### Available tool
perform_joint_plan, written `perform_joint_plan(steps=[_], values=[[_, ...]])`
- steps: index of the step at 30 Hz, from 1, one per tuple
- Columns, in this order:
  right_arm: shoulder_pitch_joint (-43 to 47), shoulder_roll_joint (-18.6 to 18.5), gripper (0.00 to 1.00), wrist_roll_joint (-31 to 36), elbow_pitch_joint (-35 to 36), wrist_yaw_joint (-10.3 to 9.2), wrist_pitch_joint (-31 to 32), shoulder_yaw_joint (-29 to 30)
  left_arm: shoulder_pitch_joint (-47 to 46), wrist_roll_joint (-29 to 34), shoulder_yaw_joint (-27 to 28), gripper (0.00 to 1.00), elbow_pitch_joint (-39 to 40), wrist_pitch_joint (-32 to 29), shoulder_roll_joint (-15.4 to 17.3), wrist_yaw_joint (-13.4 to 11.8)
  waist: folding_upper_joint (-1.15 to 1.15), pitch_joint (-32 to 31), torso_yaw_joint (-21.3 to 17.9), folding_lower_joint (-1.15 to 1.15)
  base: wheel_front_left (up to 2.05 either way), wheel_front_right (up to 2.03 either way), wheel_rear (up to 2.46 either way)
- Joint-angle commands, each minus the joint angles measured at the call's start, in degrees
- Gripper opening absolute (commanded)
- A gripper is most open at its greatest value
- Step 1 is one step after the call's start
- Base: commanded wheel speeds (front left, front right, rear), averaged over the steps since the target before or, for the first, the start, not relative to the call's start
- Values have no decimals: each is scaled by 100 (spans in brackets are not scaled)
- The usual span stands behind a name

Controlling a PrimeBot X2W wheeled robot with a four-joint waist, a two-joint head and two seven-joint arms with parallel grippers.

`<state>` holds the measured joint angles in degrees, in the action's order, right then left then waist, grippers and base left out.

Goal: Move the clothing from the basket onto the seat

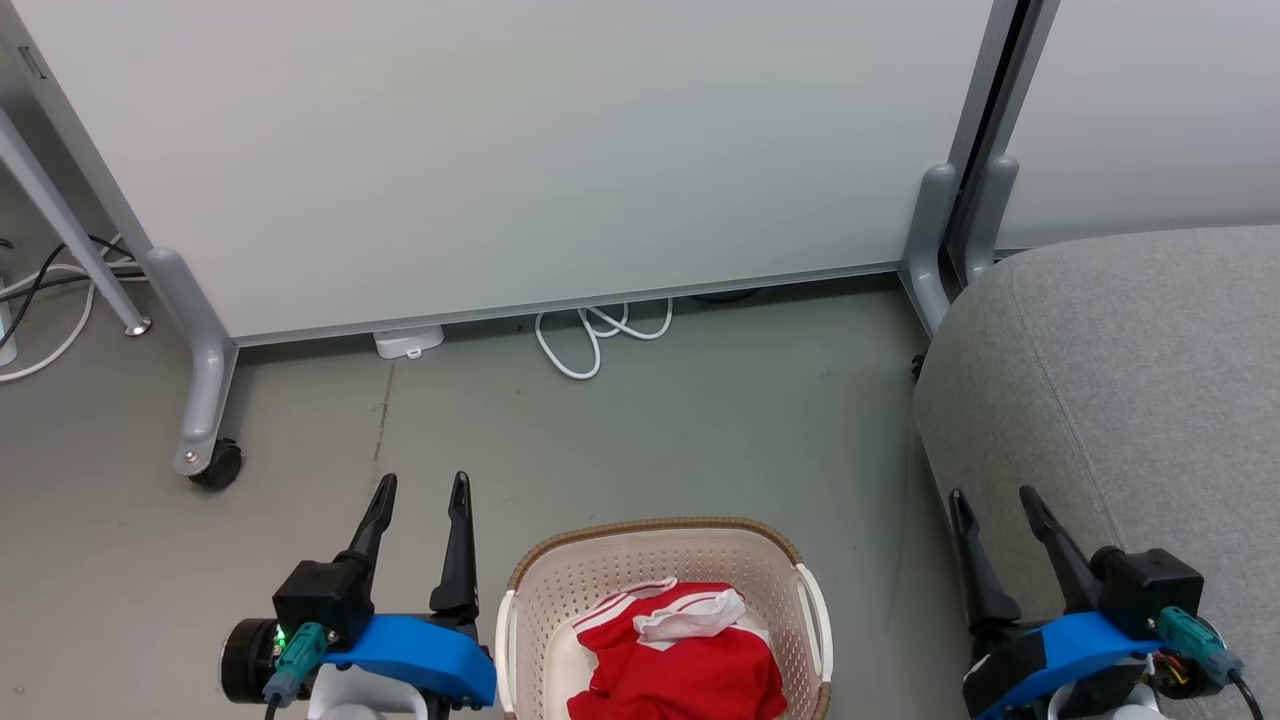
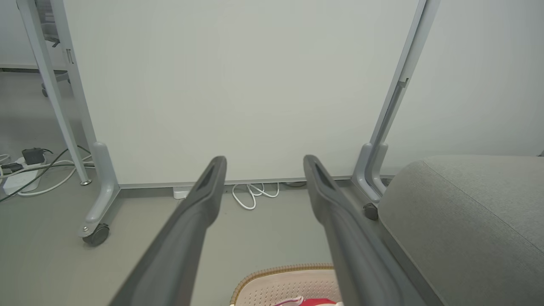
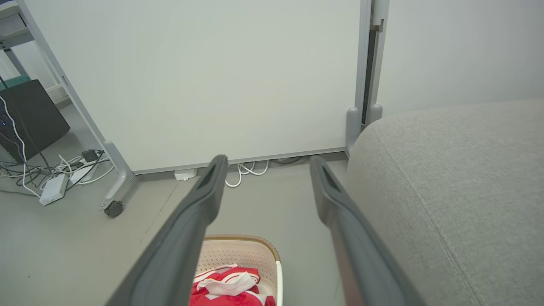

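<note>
The cream basket with a brown rim sits on the floor at the bottom centre of the head view, and its rim also shows in the left and right wrist views. Red clothing with white trim lies bunched inside it; clothing. The grey seat fills the right side; seat, seat. My left gripper hovers open left of the basket, nothing between its fingers. My right gripper is open over the seat's front left edge, also holding nothing.
Pale partition panels on grey wheeled feet stand behind the basket. A white cable loop and a small white block lie under the panel. More cables and power strips are at far left. Bare grey floor lies between basket and panel.
</note>
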<state>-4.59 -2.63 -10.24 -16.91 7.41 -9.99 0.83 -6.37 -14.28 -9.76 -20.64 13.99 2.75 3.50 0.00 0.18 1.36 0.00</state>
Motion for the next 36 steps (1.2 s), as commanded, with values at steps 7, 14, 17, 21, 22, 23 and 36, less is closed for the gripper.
perform_joint_plan(steps=[7,14,17,21,22,23,36], values=[[-81,-41,100,335,-15,9,-79,47,-110,186,-29,100,-51,101,20,-33,0,-2,7,0,0,0,0],[-74,-41,100,367,-57,9,-115,55,-80,230,-33,100,-75,129,21,-54,0,-8,15,0,0,0,0],[-74,-41,100,361,-61,9,-123,47,-65,201,-20,100,-79,129,21,-55,0,-10,15,0,0,0,0],[-62,-42,100,344,-44,9,-118,29,-61,183,-11,100,-57,129,21,-47,0,-6,15,0,0,0,0],[-60,-42,100,340,-40,9,-113,27,-61,184,-6,100,-56,129,21,-43,0,-4,16,0,0,0,0],[-62,-41,100,335,-43,9,-113,26,-63,189,-2,100,-54,129,21,-40,0,-1,15,0,0,0,0],[-158,-41,100,293,41,9,-126,-11,-133,214,-55,100,-132,125,19,10,0,237,-41,0,0,0,0]])
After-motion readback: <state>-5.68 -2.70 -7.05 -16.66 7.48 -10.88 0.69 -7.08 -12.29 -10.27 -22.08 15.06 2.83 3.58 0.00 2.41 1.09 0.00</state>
